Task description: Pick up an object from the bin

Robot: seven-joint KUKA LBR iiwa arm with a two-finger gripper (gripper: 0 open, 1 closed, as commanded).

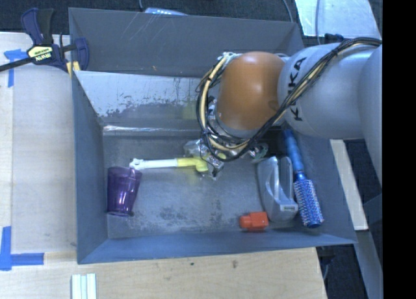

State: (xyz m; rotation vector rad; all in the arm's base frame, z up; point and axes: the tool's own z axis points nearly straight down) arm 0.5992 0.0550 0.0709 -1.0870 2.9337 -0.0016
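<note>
My gripper (208, 155) sits low in the middle of the bin, under the arm's orange cover, right at the yellow end of a white-handled tool (162, 163). That tool lies flat and points left toward a purple cup (122, 190) lying on its side at the bin's left. The gripper's lower part overlaps the tool's yellow end, so whether it grips the tool is hidden.
To the right of the gripper lie a grey and clear plastic piece (276, 187) and a blue hairbrush (304, 194) along the right wall. A small orange block (253, 221) rests near the front wall. The arm covers the bin's back right.
</note>
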